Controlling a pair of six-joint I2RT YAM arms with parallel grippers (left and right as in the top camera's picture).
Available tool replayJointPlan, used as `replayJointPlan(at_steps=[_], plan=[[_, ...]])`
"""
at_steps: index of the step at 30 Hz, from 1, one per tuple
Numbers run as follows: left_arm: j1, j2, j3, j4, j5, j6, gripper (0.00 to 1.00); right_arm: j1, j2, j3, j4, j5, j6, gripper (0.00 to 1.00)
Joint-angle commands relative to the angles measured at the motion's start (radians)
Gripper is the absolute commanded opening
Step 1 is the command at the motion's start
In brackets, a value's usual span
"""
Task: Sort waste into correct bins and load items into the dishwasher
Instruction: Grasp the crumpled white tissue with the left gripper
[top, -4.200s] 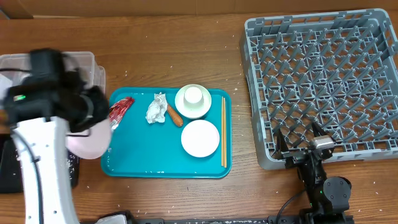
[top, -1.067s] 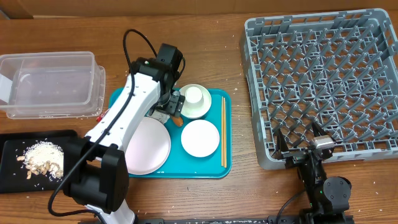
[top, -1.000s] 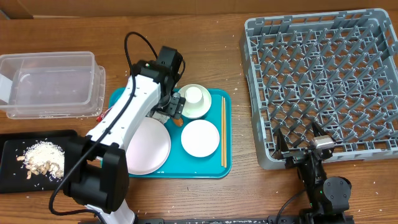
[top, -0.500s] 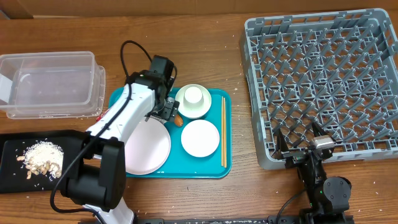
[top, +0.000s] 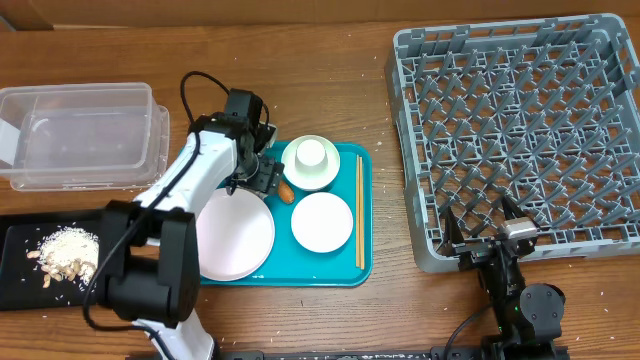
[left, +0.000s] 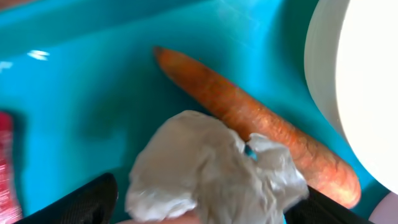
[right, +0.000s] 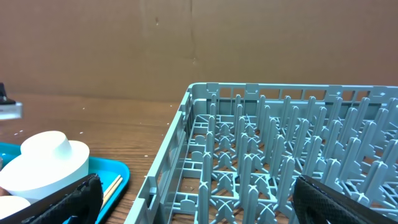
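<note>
My left gripper (top: 255, 176) is down on the teal tray (top: 340, 270), open, its fingers (left: 87, 202) on either side of the crumpled white paper wad (left: 211, 171). The orange-brown sausage (left: 249, 118) lies just behind the wad, touching it. A strip of red wrapper (left: 5, 155) shows at the left edge of the left wrist view. On the teal tray lie a plate (top: 235, 232), a bowl (top: 322, 222), a bowl holding the cup (top: 311, 158) and chopsticks (top: 359, 210). My right gripper (top: 495, 235) rests open at the grey dish rack's (top: 530, 130) near edge.
A clear tub (top: 80, 135) stands at the far left. In front of it lies the black tray (top: 20, 285) with a heap of rice (top: 65, 250). Bare wood separates the teal tray from the rack.
The left gripper has slid left across the teal tray onto the paper wad, its jaws narrowing a little. Since the oldest frame the plate has come to lie on the teal tray. Right arm unmoved.
</note>
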Motion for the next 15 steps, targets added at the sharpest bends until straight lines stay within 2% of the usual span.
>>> replayJointPlan(at_steps=[1,4,7,12,15], plan=[[-0.002,0.042,-0.005,0.002,0.051,0.027,0.84,-0.002,-0.011,-0.01,0.005,0.0,-0.003,1.0],[-0.002,0.044,-0.005,0.003,0.048,0.027,0.84,-0.002,-0.011,-0.01,0.005,0.0,-0.003,1.0],[-0.002,0.044,-0.005,0.002,0.037,0.027,0.78,-0.002,-0.011,-0.01,0.005,0.0,-0.003,1.0],[-0.002,0.044,-0.002,0.002,0.029,0.026,0.78,-0.002,-0.011,-0.01,0.005,0.0,-0.003,1.0],[-0.002,0.043,0.004,-0.002,0.022,0.022,0.7,-0.002,-0.011,-0.01,0.005,0.0,-0.003,1.0]])
